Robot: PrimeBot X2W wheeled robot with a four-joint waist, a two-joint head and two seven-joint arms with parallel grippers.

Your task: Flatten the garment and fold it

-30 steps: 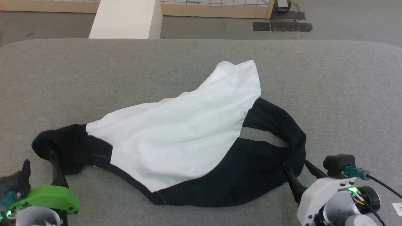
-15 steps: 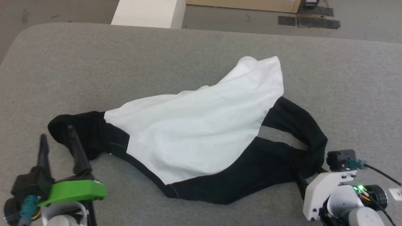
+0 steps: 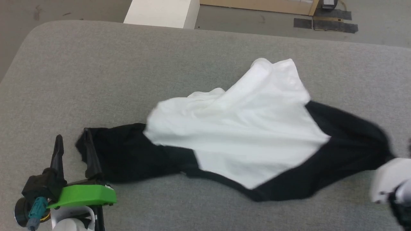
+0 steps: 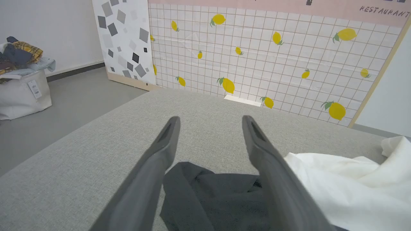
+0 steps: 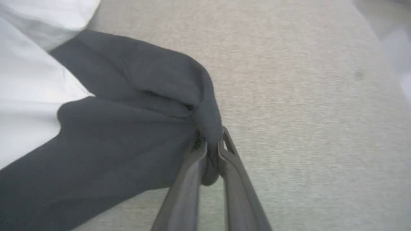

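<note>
Lying stretched across the grey fabric-covered table (image 3: 96,64) is the white-bodied raglan shirt with black sleeves, the garment (image 3: 244,134), its white body bunched in the middle and one black sleeve running out to each side

At the garment's right sleeve end, the right gripper (image 5: 212,144) has its two dark fingers pressed nearly together on a gathered fold of black cloth (image 5: 128,134), which is pulled up off the table (image 5: 305,96). In the head view that arm's white housing (image 3: 387,178) is a blur just past the same sleeve end

At the garment's left sleeve end, the left gripper (image 3: 72,134) stands spread wide with nothing between its fingers. One finger lies along the sleeve's edge, the other on bare table beside it; whether the near finger touches the cloth cannot be told. From the left wrist, the dark sleeve (image 4: 208,199) lies low between the parted fingers (image 4: 210,119)

Beyond the garment, past the table's far edge, stands a white tiled wall panel printed with yellow lemons (image 4: 273,57), and above it a pink band carries the dark lettering "RESTAURANT" (image 4: 383,11). Left of the garment, on the floor, a white fabric bin heaped with clothes (image 4: 22,93) bears a hanging tag (image 4: 33,89) too small to read
</note>
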